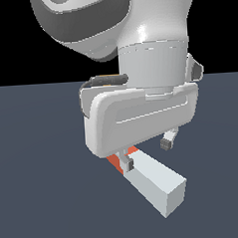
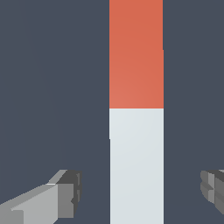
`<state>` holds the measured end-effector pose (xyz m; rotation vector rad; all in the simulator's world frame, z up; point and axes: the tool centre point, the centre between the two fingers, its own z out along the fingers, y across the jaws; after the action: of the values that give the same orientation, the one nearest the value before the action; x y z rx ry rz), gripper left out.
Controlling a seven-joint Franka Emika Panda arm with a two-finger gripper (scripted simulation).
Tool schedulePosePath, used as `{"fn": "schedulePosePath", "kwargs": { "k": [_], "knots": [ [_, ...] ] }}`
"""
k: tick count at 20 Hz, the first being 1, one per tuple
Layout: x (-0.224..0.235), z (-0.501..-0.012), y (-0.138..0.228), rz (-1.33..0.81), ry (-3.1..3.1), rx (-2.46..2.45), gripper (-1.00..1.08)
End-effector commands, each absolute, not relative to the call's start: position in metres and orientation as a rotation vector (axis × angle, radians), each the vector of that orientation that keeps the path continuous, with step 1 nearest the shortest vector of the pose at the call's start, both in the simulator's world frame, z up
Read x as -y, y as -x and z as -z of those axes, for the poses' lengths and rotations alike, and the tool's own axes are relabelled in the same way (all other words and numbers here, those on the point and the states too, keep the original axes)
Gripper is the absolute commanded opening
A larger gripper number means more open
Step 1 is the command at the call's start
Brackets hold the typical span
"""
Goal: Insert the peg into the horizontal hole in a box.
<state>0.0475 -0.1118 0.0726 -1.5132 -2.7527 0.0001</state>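
Two grey-tipped fingers [image 2: 141, 192] spread wide, gripping nothing | one long square bar, red-orange end and white-grey end [image 1: 157, 184], lies flat on the dark slate table [image 1: 41, 195] | fingers straddle it with gaps either side, near the colour join.

Matt smooth peg [image 2: 136, 131], glossy plastic-looking arm [image 1: 151, 44]

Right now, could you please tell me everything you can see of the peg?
The peg is a long square-sectioned bar, matte and plain, with one red-orange end and one white-grey end. It lies flat on the dark floor. The gripper hangs over it near the colour boundary, its fingers spread either side of the white part with gaps showing, so nothing grips it. The exterior view hides most of the red end behind the hand.
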Motion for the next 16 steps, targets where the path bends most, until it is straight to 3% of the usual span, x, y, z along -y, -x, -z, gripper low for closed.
{"fn": "schedulePosePath", "kwargs": {
  "k": [1, 16],
  "knots": [
    [0.112, -0.071, -0.048, 0.0, 1.513, 2.753, 1.0],
    [0.112, -0.022, -0.048, 0.0, 1.508, 2.756, 1.0]
  ]
}}
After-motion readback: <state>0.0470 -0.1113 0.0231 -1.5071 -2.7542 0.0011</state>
